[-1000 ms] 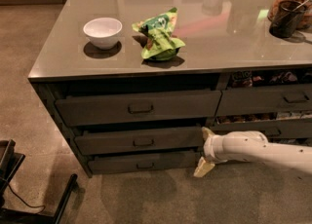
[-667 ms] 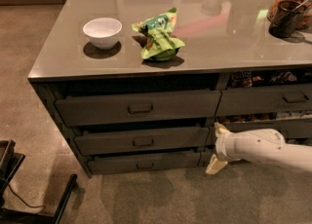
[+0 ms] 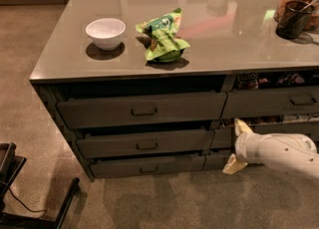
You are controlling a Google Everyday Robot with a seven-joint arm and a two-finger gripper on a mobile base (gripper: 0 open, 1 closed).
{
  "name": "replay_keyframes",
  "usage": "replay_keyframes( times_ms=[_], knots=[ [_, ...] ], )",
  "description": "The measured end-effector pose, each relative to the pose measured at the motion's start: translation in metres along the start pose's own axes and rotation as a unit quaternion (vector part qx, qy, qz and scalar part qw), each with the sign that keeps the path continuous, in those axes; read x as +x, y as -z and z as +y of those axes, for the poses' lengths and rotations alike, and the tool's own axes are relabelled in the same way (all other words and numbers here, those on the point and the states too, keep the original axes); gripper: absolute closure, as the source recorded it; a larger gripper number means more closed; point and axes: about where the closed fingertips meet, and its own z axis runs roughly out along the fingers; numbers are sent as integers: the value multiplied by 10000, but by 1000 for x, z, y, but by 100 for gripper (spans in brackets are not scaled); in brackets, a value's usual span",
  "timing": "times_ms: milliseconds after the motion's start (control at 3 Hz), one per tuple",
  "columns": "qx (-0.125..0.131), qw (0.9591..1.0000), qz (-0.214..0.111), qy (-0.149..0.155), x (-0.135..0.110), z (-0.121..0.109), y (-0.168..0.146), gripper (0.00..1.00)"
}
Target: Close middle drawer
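Observation:
The middle drawer [image 3: 144,143] is the wide dark grey-brown front with a small pull handle [image 3: 147,146], in the left stack of the counter. It stands out a little from the cabinet, with a dark gap above it. My gripper [image 3: 232,146] is open and empty. It sits just right of the drawer's right end, in front of the narrower right-hand drawers, apart from the front. One cream fingertip [image 3: 241,126] points up and the other points down toward the floor. The white arm [image 3: 279,153] comes in from the right.
The top drawer [image 3: 142,109] also stands out a little; the bottom drawer [image 3: 149,166] lies below. A white bowl [image 3: 105,33], a green snack bag [image 3: 163,41] and a dark cup [image 3: 293,20] are on the counter top. A black chair base [image 3: 20,193] is at lower left.
My gripper and arm have moved to the right, away from the middle drawer's right end. The drawers look the same.

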Motion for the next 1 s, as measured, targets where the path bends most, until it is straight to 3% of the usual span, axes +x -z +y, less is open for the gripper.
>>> replay_keyframes(
  times_ms=[333, 667, 1000],
  knots=[
    [200, 9996, 192, -18, 17, -28, 24, 0],
    [423, 9982, 423, -34, 33, -70, 68, 0],
    [833, 9938, 734, -95, 49, -117, 134, 0]
  ],
)
